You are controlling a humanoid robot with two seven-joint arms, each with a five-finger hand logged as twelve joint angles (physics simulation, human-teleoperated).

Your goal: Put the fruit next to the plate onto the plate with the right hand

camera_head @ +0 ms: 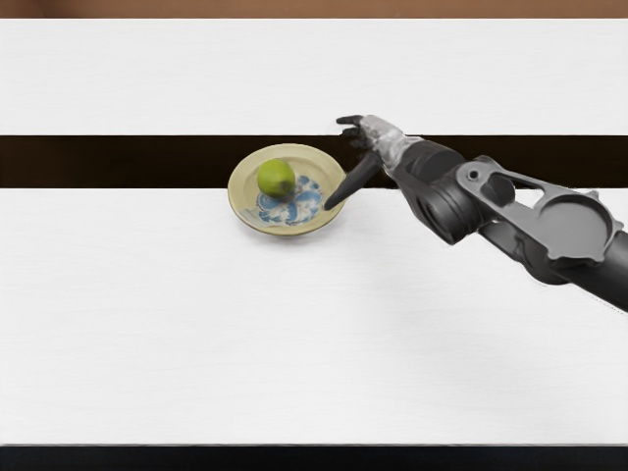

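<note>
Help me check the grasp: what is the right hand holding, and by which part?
Nothing. The right hand has its fingers spread and empty beside the plate; the green fruit lies on the plate, free of them.

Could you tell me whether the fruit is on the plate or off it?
On: the green fruit sits inside the plate; the right hand holds nothing.
</note>
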